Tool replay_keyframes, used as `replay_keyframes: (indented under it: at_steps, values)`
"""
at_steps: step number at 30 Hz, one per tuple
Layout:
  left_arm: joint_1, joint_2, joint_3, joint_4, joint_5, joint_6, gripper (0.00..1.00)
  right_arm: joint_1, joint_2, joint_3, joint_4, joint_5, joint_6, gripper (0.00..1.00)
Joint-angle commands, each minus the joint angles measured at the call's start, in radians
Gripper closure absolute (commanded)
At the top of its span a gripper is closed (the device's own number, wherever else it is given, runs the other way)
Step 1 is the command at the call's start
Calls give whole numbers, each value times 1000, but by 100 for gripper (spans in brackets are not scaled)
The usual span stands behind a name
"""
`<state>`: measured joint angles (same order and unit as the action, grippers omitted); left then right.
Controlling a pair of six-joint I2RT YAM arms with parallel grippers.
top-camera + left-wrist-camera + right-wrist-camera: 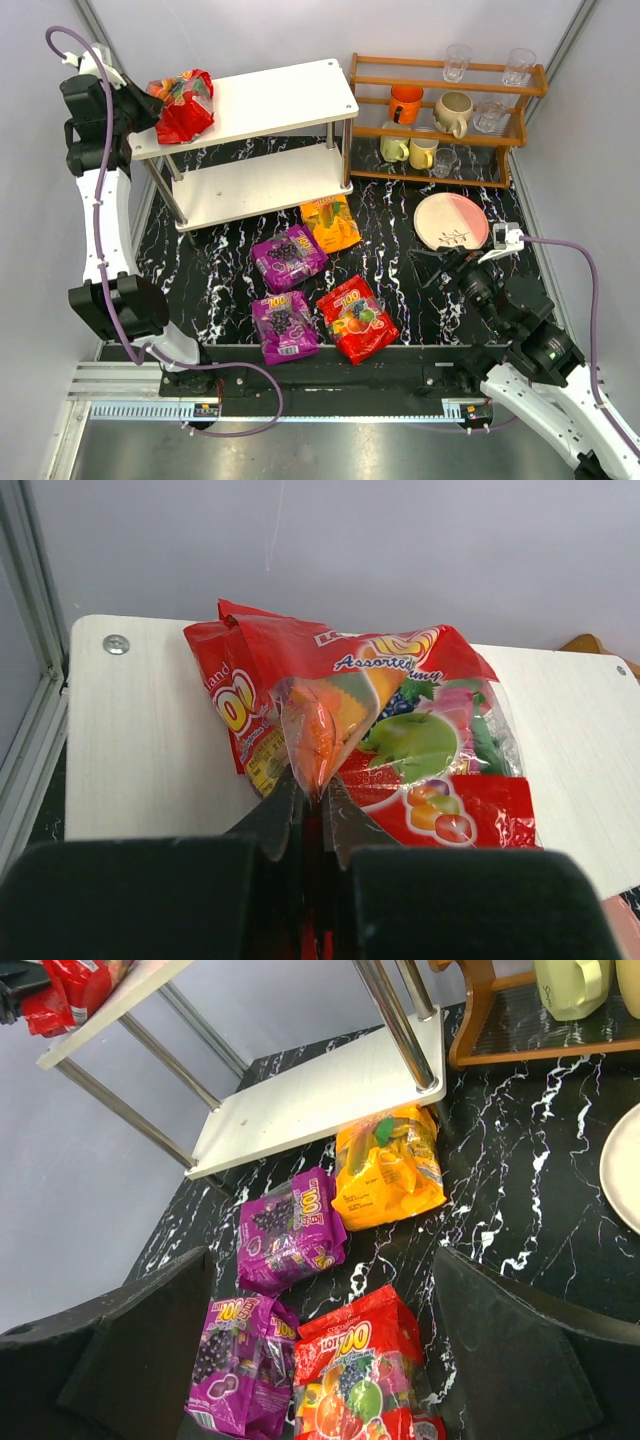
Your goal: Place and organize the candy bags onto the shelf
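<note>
Down at the near edge of the black marbled table, two candy bags lie side by side: a purple bag with a grape picture on the left and a red bag with mixed fruit on the right, both flat and glossy. Over on the right, the right gripper hangs above the table with its fingers spread wide and nothing between them. Just beyond the near pair, a second purple bag lies at a slant, and right behind it the orange-yellow bag rests against the front edge of the shelf's lower board. The shelf itself is white, two flat boards on thin silver legs, standing at the far left of the table. Up on its top board, at the left end, there's the other red bag, crumpled and shiny, its clear window showing green, orange and purple fruit shapes. The left gripper has its fingers pressed together on a puckered fold at that bag's near edge, pinching the plastic. To the right, a pink-and-white plate lies on the table, and at the far right stands a wooden rack with mugs and glasses.
</note>
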<state>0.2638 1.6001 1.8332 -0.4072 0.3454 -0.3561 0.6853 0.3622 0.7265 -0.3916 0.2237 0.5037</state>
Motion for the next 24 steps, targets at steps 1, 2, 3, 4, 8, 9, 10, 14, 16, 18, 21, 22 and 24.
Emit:
replay_keyframes:
  at_steps: [1, 2, 3, 4, 8, 9, 10, 14, 16, 18, 21, 22, 24]
  values:
    - [25, -49, 18, 62, -22, 8, 100, 0, -22, -24, 8, 8, 16, 0]
    - [26, -48, 17, 64, -16, 6, 100, 0, -28, -25, 4, 8, 16, 0]
    - [26, -49, 12, 70, -10, 3, 85, -1, -29, -27, 0, 8, 15, 0]
    - [26, -49, 8, 74, 1, 2, 76, -1, -31, -29, -1, 9, 15, 0]
    - [28, -66, -8, 88, 20, -10, 42, -1, -20, -30, -21, 38, 4, 0]
    - [28, -78, -11, 91, 20, -17, 36, 0, -13, -30, -23, 43, 2, 0]
    - [26, -86, -12, 91, 20, -21, 24, -1, -3, -30, -30, 45, -2, 0]
    - [26, -146, -40, 105, 44, -49, 17, 0, 113, -27, -70, -25, -30, 0]
    - [28, -195, -77, 114, 73, -73, 17, -1, 158, -38, -79, -66, -44, 0]
    - [26, -254, -138, 129, 101, -107, 17, 0, 208, -56, -78, -107, -30, 0]
    - [23, -348, -227, 154, 150, -138, 15, 0, 248, -104, -79, -162, 16, 0]
    - [22, -371, -286, 159, 173, -142, 15, -1, 263, -130, -70, -187, 31, 0]
    - [11, -433, -340, 165, 208, -139, 15, 0, 287, -177, -55, -259, 59, 0]
